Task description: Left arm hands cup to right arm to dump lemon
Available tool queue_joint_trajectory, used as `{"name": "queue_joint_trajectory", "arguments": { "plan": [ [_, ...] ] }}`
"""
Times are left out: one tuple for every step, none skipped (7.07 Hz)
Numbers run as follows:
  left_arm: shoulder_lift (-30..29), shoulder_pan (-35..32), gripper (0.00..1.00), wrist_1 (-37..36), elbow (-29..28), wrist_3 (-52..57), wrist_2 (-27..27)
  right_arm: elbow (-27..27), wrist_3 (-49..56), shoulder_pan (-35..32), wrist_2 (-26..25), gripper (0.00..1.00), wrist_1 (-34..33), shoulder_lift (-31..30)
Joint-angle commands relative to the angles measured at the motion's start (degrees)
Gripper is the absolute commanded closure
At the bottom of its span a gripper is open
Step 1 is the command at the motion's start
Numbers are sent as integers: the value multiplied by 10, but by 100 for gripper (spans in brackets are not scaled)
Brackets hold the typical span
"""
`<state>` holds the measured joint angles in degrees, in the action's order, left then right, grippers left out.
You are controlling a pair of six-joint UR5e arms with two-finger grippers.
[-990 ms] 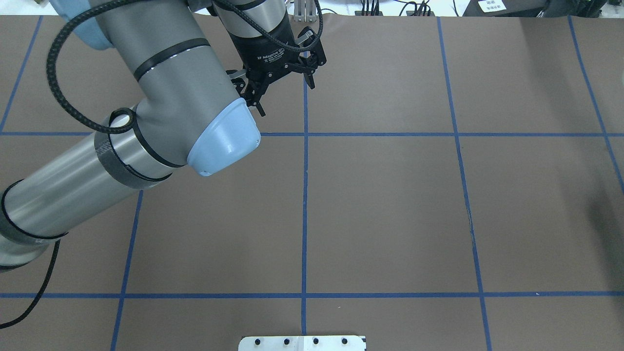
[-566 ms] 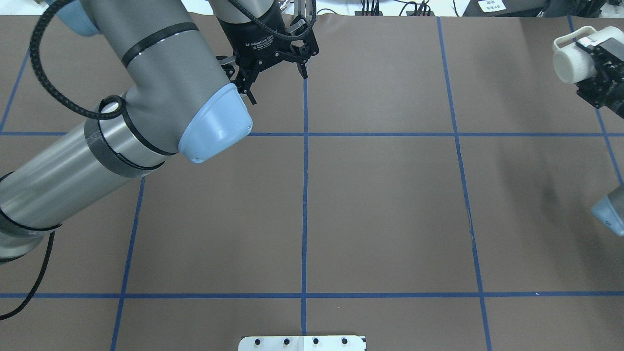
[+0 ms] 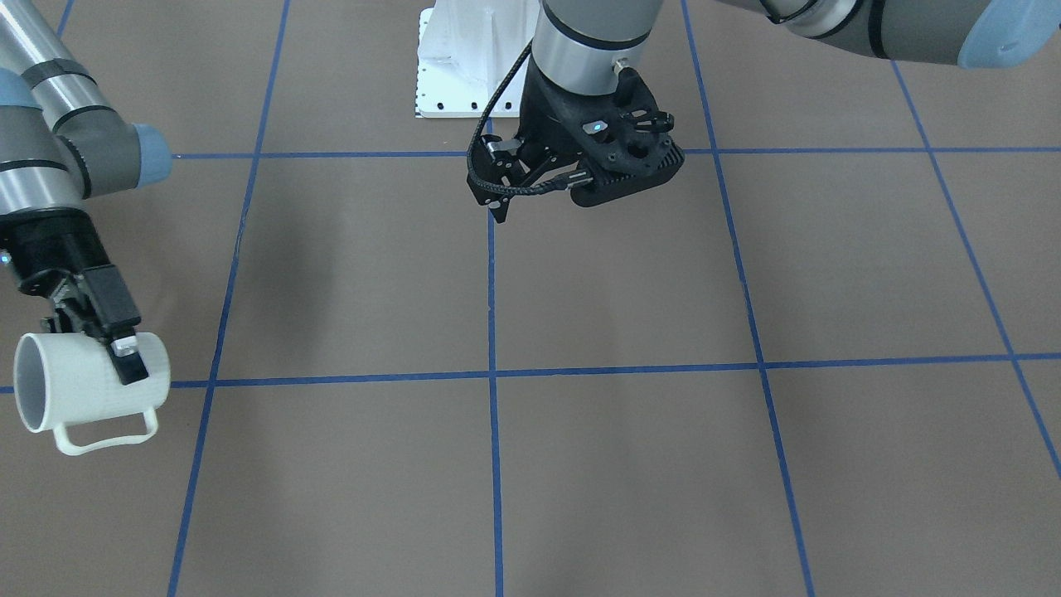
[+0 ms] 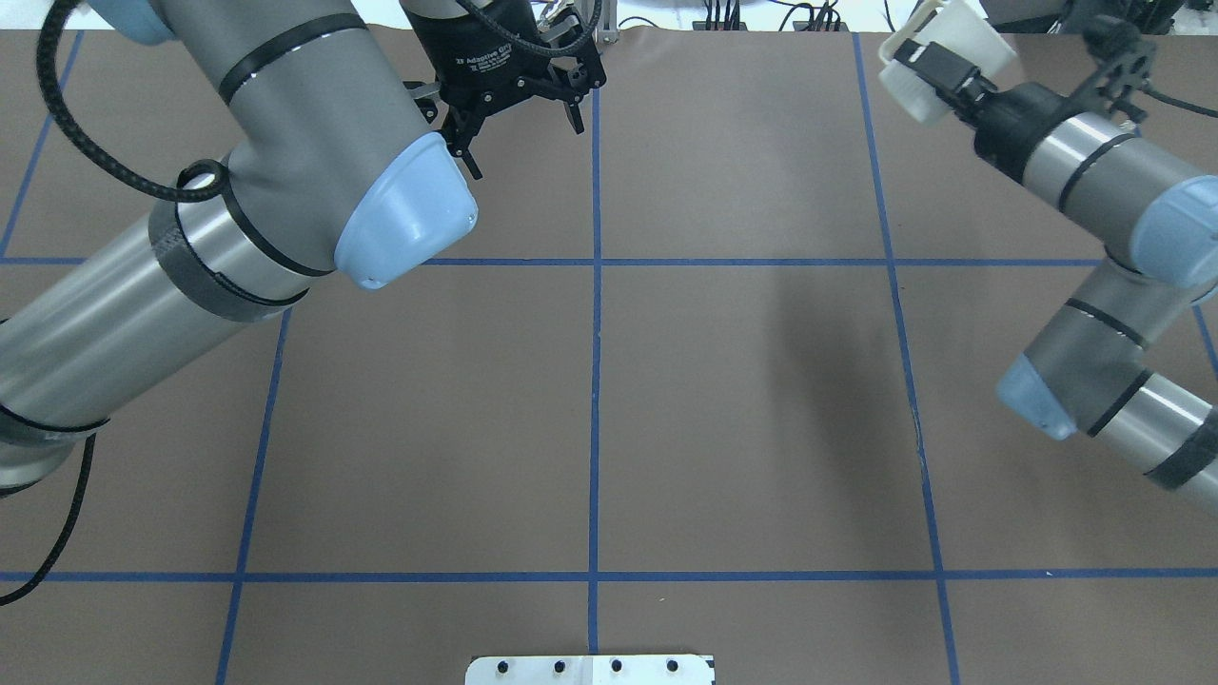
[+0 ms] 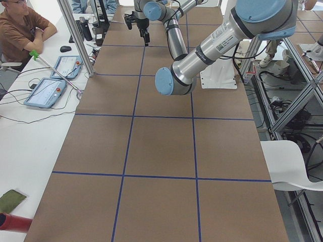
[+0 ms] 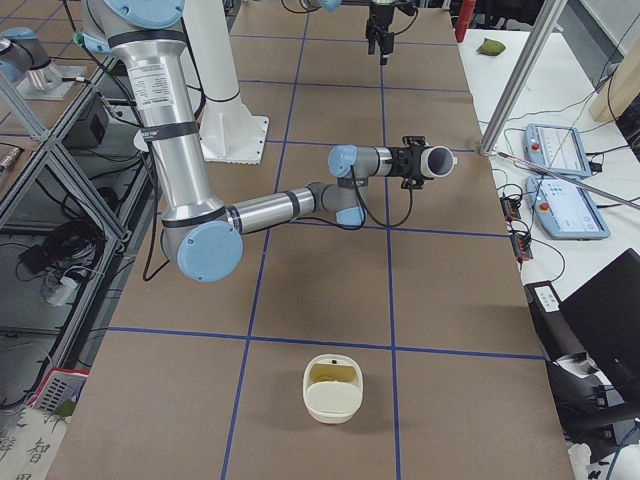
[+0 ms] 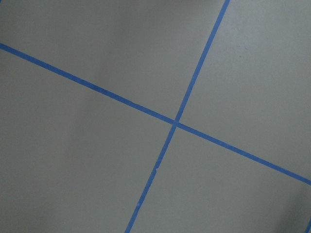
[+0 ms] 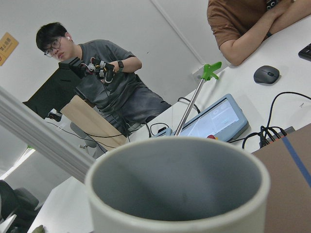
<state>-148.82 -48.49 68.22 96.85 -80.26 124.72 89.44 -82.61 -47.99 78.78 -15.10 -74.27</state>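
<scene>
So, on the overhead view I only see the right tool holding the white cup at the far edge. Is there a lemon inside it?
Observer: Right wrist view: inside the cup, the part that shows is bare grey, nothing in it.
Operator: Then where is it?
Observer: Exterior right view: a white container stands on the table near its right end, with what looks like the lemon in it.
Operator: And the cup's mouth?
Observer: Front-facing view: it points sideways, not down.

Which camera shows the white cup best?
Exterior front-facing: the whole cup, sideways with its handle, in the right gripper. Overhead partly hides it; exterior right shows it tiny; right wrist, only rim and inside.
</scene>
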Motion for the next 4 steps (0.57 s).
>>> {"name": "queue_joint_trajectory", "arguments": {
  "plan": [
    [1, -11, 0, -1, -10, 16, 0, 22, 85, 102, -126, 55, -106, 65],
    [5, -13, 0, 1, -7, 31, 4, 22, 98, 135, -166, 55, -151, 95],
    [6, -14, 0, -2, -5, 43, 6, 21, 133, 165, -190, 55, -174, 115],
    [5, -12, 0, -4, -10, 39, 6, 18, 176, 187, -215, 55, -178, 125]
  ]
}}
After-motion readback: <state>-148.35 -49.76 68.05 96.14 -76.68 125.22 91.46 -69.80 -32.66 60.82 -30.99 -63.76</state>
